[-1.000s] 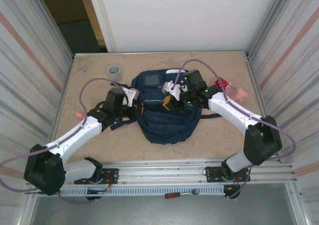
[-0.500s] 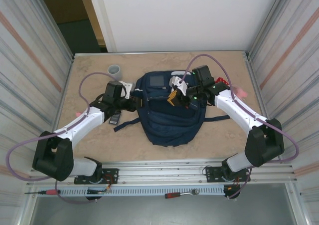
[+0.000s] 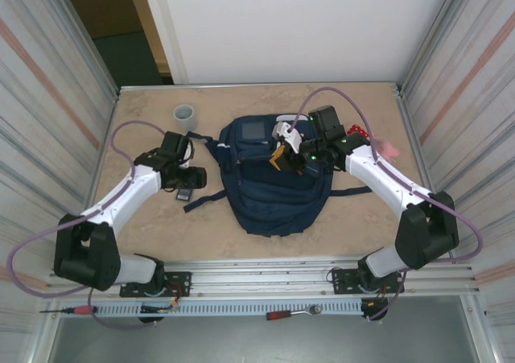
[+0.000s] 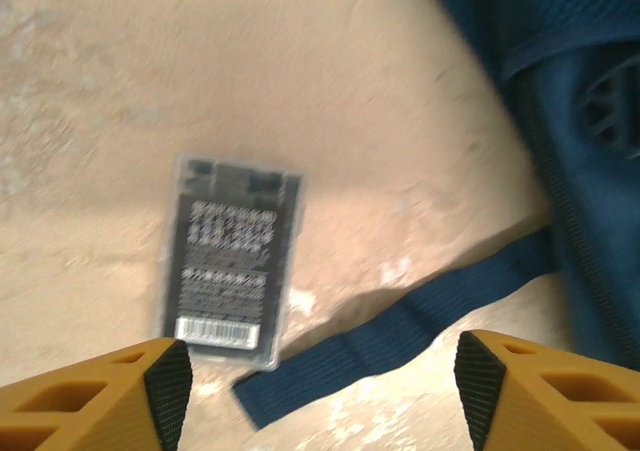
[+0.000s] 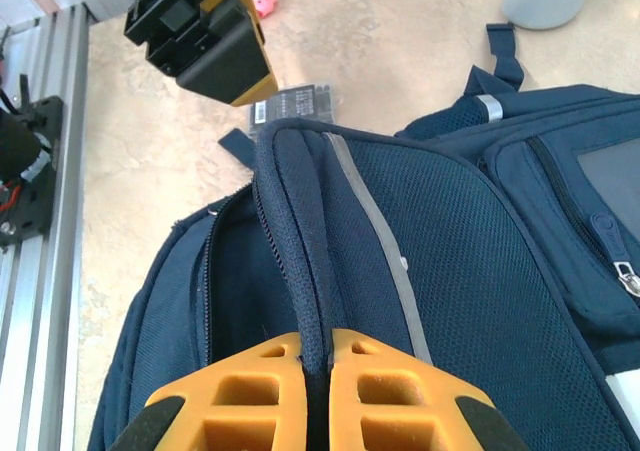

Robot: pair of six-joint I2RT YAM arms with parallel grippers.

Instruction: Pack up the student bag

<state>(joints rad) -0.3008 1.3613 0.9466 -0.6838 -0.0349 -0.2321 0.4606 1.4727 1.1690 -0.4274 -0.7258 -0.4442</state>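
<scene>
From my remote station, the student bag lies flat in the middle of the table, top end toward the far wall, with packing barely under way by my reading. The right gripper is clenched on the piped edge of the bag's upper panel and lifts it, so the unzipped main compartment gapes across the bag's middle. The right wrist view shows a dark slot there, but I cannot tell whether anything is inside. The left gripper hangs with its jaws spread wide and nothing between them. It is directly above a flat dark packet with a printed label, which rests on the table just left of the bag, close to a loose strap. That packet looks like the next item due to go in, and it is not yet grasped. Other things sit outside the bag: a grey cylinder at the far left, and a red spotted item and a pink item to the right of the bag. So I judge that the opening step is done. What remains is picking up the packet, feeding it through the held-open mouth, possibly packing the other loose items, and zipping the bag closed.
</scene>
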